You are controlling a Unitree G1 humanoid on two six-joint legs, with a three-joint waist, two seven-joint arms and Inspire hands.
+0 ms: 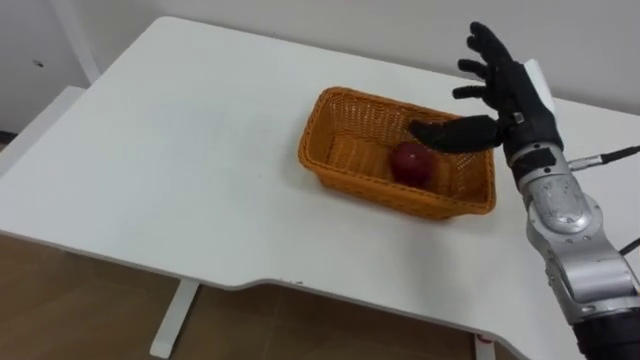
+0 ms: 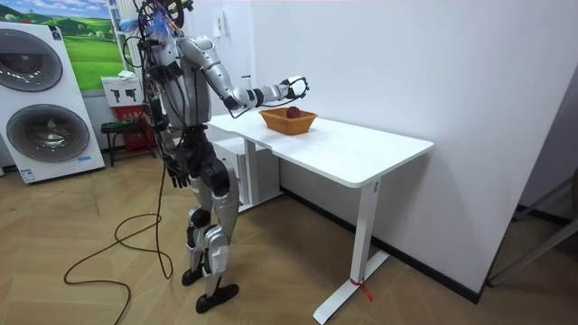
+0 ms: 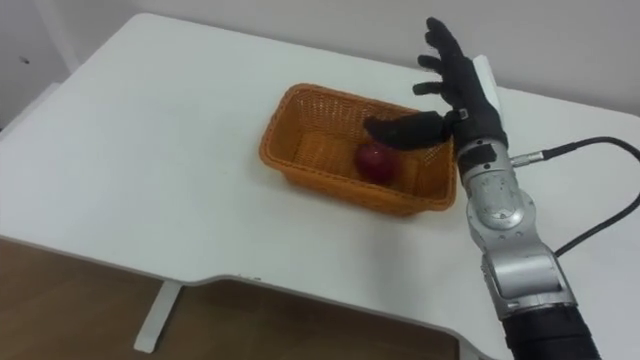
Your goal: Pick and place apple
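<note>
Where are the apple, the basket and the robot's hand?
apple (image 1: 411,162): left eye view, on its red top.
basket (image 1: 360,186): left eye view, on its front wall.
right hand (image 1: 510,95): left eye view, on its middle, below the fingers.

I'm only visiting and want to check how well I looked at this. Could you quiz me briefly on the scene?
1. True or false: the apple lies on the bare table.
2. The right robot hand is: A) shut on the apple, B) open over the basket, C) flat on the table.
3. Fill in: the apple's colour is ___.

Key: 1 false, it lies in the basket; 2 B; 3 red.
</note>
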